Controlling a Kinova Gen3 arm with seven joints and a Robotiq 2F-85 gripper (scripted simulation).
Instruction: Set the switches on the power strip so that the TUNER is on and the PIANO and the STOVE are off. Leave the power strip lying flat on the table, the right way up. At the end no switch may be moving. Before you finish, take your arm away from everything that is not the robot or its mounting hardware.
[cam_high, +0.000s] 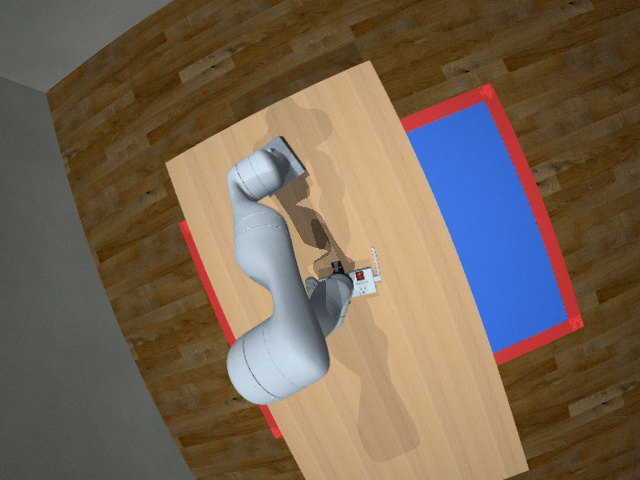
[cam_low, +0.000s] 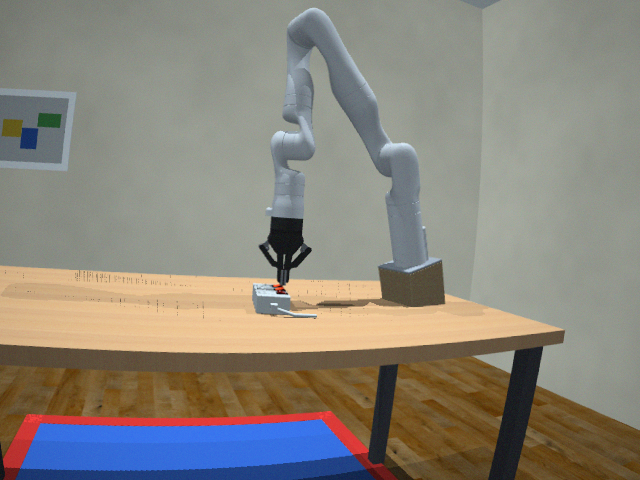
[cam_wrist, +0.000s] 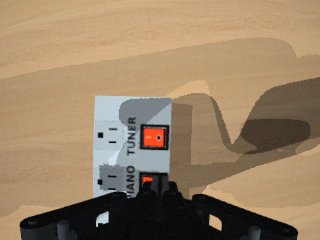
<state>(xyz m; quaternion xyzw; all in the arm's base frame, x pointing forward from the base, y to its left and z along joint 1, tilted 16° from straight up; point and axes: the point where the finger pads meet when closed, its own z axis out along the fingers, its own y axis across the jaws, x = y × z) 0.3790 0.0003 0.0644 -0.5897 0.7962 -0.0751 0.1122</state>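
A grey power strip (cam_wrist: 132, 147) lies flat on the wooden table, the right way up; it also shows in the side view (cam_low: 270, 298) and from above (cam_high: 362, 282). In the wrist view its TUNER switch (cam_wrist: 154, 136) is a lit red rocker. The PIANO switch (cam_wrist: 148, 178) below it is partly covered by my fingers. The STOVE switch is hidden under my gripper. My gripper (cam_low: 282, 280) is shut and empty, pointing straight down, with its fingertips (cam_wrist: 154, 190) at the PIANO switch. From the side the tips reach the top of the strip.
The strip's short grey cable (cam_low: 297, 313) lies on the table toward the front edge. The arm's base block (cam_low: 412, 282) stands on the table at the right. A blue mat with a red border (cam_high: 488, 217) lies on the floor beside the table.
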